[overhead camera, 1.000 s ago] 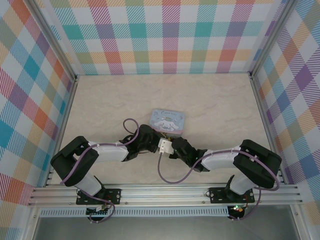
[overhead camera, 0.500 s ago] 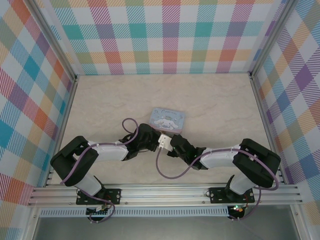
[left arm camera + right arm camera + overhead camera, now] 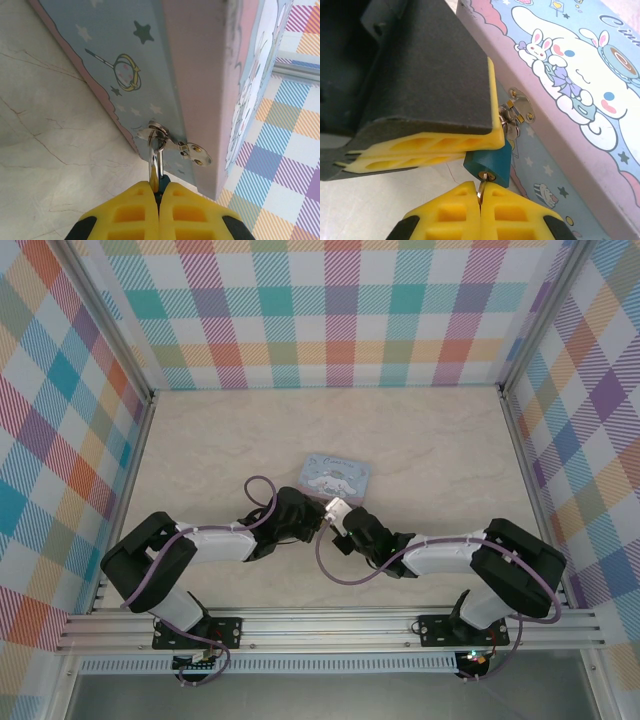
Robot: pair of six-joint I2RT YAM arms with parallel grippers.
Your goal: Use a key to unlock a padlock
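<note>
Left gripper [image 3: 159,192] pinches the blocky blue padlock [image 3: 487,162]; right gripper [image 3: 480,196] clamps the thin metal key [image 3: 481,185].

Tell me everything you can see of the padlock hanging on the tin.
The padlock is tiny, with a teal-blue body and a silvery metal shackle. The shackle is threaded through the hasp on the side of the tin; whether it is locked cannot be told. The left gripper pinches its body; the key sits at its brass keyhole, held by the right gripper.
</note>
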